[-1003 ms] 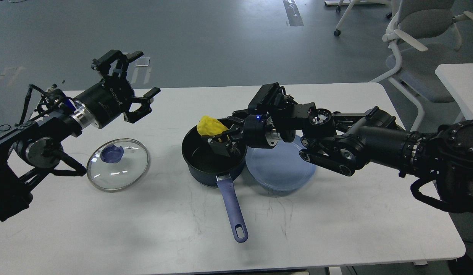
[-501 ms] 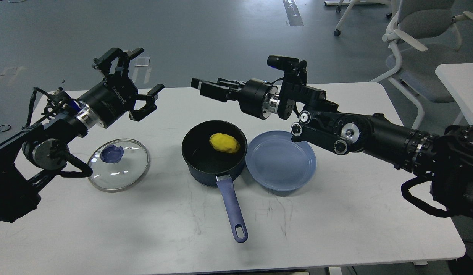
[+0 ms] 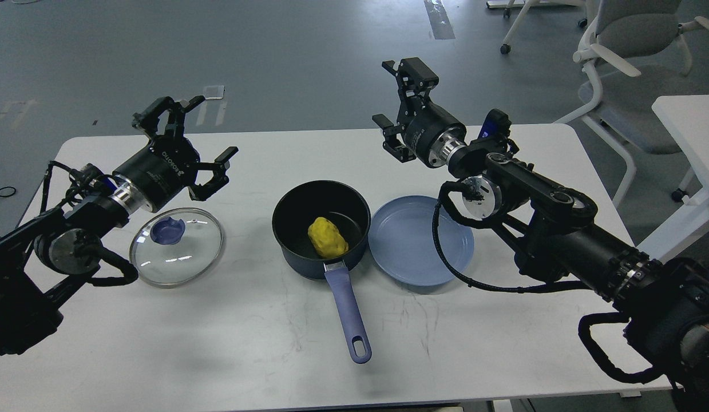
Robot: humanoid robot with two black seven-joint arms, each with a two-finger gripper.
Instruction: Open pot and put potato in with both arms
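The dark navy pot [image 3: 297, 213] stands open at the middle of the white table [image 3: 217, 343], its periwinkle handle [image 3: 348, 315] pointing toward me. The yellow potato [image 3: 327, 237] lies inside the pot, near its front wall. The glass lid [image 3: 177, 246] with a blue knob lies flat on the table to the pot's left. My left gripper [image 3: 185, 143] is open and empty, raised above the table beyond the lid. My right gripper [image 3: 397, 94] is open and empty, raised high behind the pot and to its right.
An empty flat blue plate [image 3: 421, 240] sits touching the pot's right side. Office chairs [image 3: 617, 51] and another white table [image 3: 692, 131] stand on the grey floor at the back right.
My right gripper let the potato go into the pot, then rose and swung back to the right. The potato rolled to the pot's front. My left arm dropped slightly.
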